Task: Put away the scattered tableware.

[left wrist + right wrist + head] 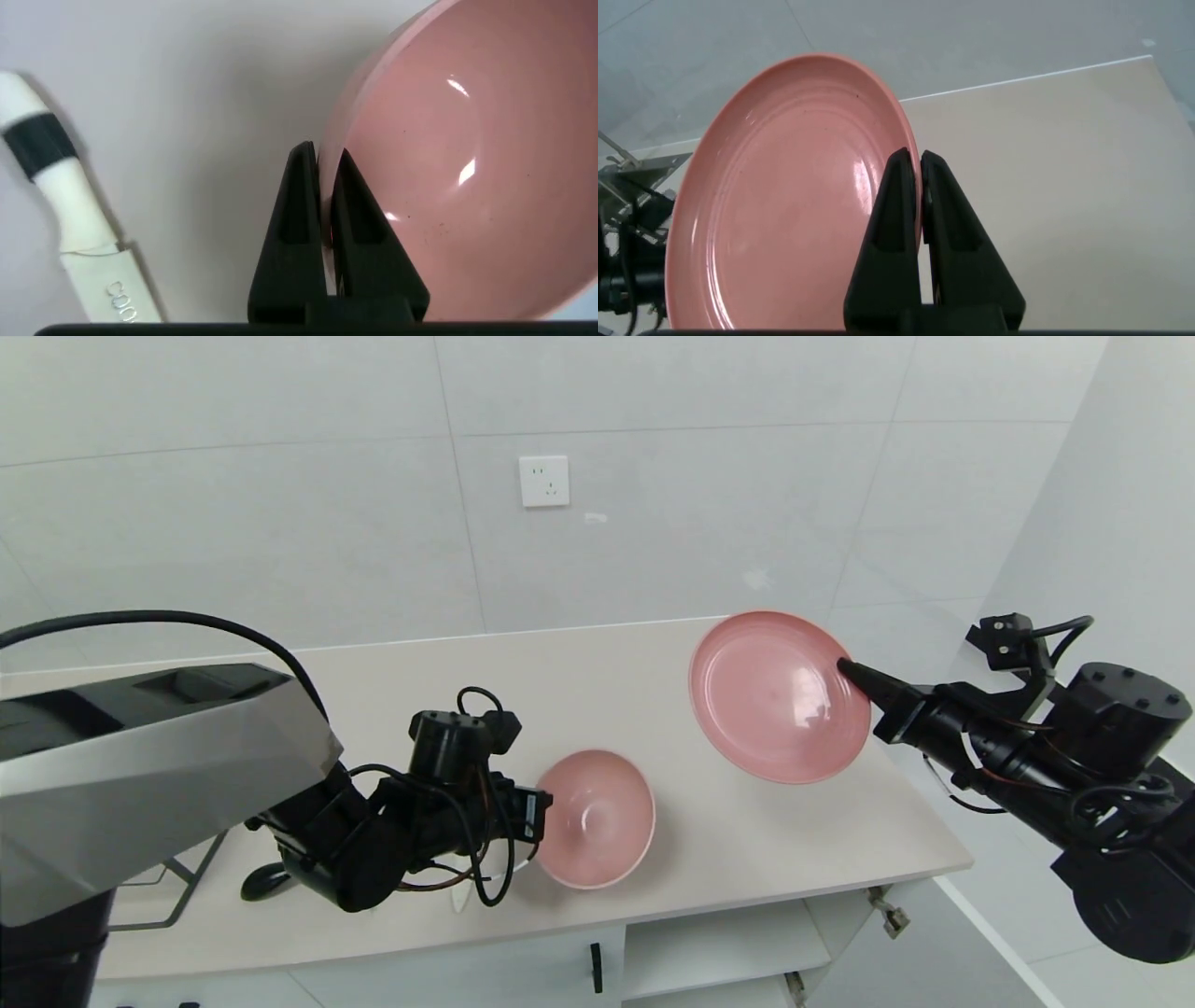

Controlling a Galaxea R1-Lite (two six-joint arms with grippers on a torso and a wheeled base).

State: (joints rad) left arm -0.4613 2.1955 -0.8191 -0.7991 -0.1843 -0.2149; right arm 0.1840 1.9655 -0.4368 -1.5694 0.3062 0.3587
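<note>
1. Fingers (297, 210) of the left gripper (322, 154) are pinched nearly closed, with just a sliver of gap, and the rim of the glossy pink round bowl (467, 168) is clamped in that gap.
2. One finger sits outside the bowl wall and the other inside it. The bowl's hollow opens away from the fingertips, off to one side.
3. From the head camera, the left gripper (541, 803) has the bowl (602, 817) tipped up on edge so the inside faces the camera. It's over the beige countertop (747, 840), but I can't tell if the lower rim touches it.
4. Fingers (895, 215) of the right gripper (913, 159) are just as tight, squeezed onto the edge of the flat pink round plate (785, 205). The plate spreads out from the fingertips, with its face tilted steeply.
5. In the head view, the right gripper (845, 665) grips the plate (775, 695) by its right rim, lifted clear above the counter's far right part.
6. A white utensil handle with a black band (56, 205) lies flat on the counter, beside the left fingers on the side away from the bowl and not touching them.
7. Also around are a white wall socket (544, 481), well beyond both grippers, and an open cabinet shelf (719, 952) under the counter.
</note>
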